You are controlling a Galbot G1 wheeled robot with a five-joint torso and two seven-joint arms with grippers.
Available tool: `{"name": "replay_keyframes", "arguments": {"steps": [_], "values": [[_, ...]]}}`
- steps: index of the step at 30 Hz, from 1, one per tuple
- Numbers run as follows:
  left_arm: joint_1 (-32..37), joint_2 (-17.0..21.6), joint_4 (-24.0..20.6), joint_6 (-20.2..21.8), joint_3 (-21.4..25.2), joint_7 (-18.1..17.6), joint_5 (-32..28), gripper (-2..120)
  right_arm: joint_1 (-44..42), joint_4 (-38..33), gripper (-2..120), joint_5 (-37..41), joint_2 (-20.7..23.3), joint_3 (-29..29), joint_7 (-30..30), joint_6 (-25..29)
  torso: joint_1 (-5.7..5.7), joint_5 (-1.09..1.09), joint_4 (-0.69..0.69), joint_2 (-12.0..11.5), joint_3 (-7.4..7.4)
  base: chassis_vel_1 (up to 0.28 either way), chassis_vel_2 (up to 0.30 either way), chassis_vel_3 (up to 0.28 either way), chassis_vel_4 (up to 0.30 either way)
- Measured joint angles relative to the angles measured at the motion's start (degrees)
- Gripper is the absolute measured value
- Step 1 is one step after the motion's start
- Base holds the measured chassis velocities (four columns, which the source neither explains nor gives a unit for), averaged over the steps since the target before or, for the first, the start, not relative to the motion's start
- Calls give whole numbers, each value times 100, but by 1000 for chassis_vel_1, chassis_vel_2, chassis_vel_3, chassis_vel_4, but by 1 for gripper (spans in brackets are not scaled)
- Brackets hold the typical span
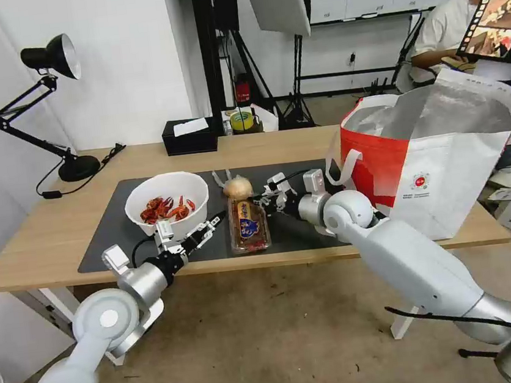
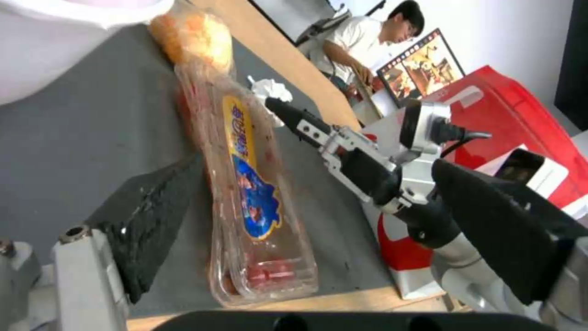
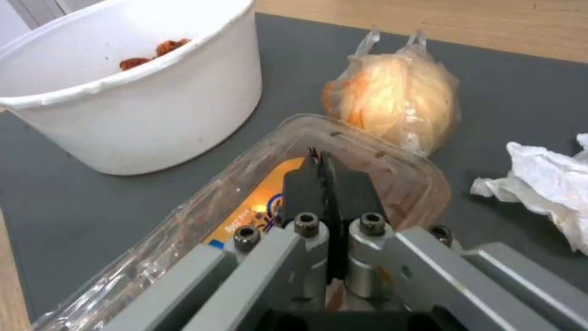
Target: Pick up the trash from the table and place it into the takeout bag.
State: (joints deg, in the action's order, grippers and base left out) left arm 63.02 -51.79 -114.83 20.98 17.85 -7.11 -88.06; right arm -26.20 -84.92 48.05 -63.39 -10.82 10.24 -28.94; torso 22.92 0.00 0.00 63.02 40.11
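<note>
We see the light-wood bench (image 1: 46, 240) across the middle of the head view, with the dark grey mat (image 1: 112, 232) on it. At centre frame lies the clear plastic tray (image 1: 248, 224) with its blue-and-yellow label, lengthwise on the mat, and just beyond it sits the knotted clear bag (image 1: 238, 187) with a tan lump. To the left of the tray stands the white bowl (image 1: 167, 203) of red crayfish shells. Our left gripper (image 1: 202, 234) reaches in from lower left, just beside the tray's left edge below the bowl, its fingers spread apart with nothing between them. Our right gripper (image 1: 268, 194) comes from the right, poised at the tray's far right corner, its fingers pressed together and holding nothing. The crumpled white tissue (image 3: 551, 184) lies near it on the mat. The red-and-white takeout bag (image 1: 430, 159) stands open at the right end of the bench.
</note>
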Motion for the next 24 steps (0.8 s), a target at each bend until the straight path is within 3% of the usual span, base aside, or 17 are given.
{"name": "replay_keyframes", "arguments": {"steps": [11, 24], "values": [[-375, -48, 313, 63, -449, -56, 34, 100, -15, 0, 0, -3, -10, 37, 13, 11, 0, 0, 0, 0, 0, 0, 0, 0, 0], [-882, -101, 669, 311, -914, -551, 107, 100, -83, -18, 0, -9, 0, 103, 22, 17, 0, 0, 0, 0, 0, 0, 0, 0, 0]]}}
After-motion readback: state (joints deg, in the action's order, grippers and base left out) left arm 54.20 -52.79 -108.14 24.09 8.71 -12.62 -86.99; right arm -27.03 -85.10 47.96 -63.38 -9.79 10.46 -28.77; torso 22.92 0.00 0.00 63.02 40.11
